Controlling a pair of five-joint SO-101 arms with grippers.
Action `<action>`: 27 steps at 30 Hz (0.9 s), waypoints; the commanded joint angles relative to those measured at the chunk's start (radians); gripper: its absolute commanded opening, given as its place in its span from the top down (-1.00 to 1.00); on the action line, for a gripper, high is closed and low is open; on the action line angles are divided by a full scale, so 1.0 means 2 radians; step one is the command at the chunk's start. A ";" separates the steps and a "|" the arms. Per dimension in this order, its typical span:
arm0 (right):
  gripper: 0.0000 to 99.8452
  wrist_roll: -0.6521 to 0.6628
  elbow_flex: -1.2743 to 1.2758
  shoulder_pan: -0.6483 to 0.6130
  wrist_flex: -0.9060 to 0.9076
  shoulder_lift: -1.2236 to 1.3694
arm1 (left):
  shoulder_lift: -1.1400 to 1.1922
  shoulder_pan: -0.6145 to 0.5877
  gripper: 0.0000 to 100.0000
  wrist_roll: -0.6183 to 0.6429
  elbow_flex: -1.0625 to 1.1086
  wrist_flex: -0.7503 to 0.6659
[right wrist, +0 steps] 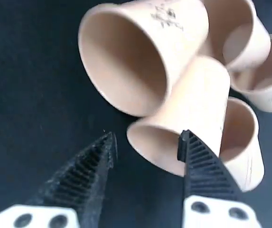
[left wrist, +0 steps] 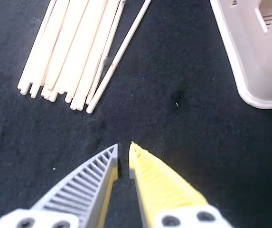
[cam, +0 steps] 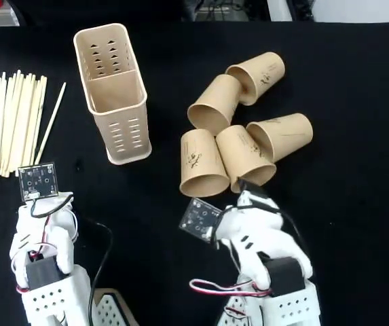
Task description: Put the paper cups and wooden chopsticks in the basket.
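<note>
Several brown paper cups (cam: 243,156) lie on their sides in a cluster right of centre on the black table. A bundle of wooden chopsticks (cam: 14,122) lies at the far left, with one stick (cam: 50,122) slanted beside it. The beige slotted basket (cam: 116,95) stands upright between them. My right gripper (right wrist: 146,137) is open just in front of the nearest cups (right wrist: 121,61), and one finger overlaps a cup's rim (right wrist: 154,147). My left gripper (left wrist: 124,147) is slightly open and empty, a short way from the chopstick ends (left wrist: 74,52).
The basket's base corner (left wrist: 254,52) shows beside the left gripper's path. The left arm (cam: 41,238) and right arm (cam: 269,251) sit at the table's near edge. Bare black cloth (cam: 357,204) stretches right of the cups.
</note>
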 commanded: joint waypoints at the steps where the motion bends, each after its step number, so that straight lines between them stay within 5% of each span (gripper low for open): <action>1: 0.55 -0.027 0.003 -0.039 -0.030 -0.046 | -0.005 -0.003 0.89 0.002 0.009 0.003; 8: 0.55 -0.040 0.040 -0.053 -0.124 -0.043 | -0.005 -0.003 0.89 0.002 0.009 0.003; 15: 0.55 -0.083 -0.149 -0.087 -0.061 -0.005 | -0.005 -0.003 0.89 0.002 0.009 0.003; 20: 0.55 -0.101 -0.316 -0.097 -0.046 0.216 | -0.005 -0.003 0.89 0.002 0.009 0.003; 27: 0.55 -0.057 -0.646 -0.206 0.057 0.580 | -0.005 -0.003 0.89 0.002 0.009 0.003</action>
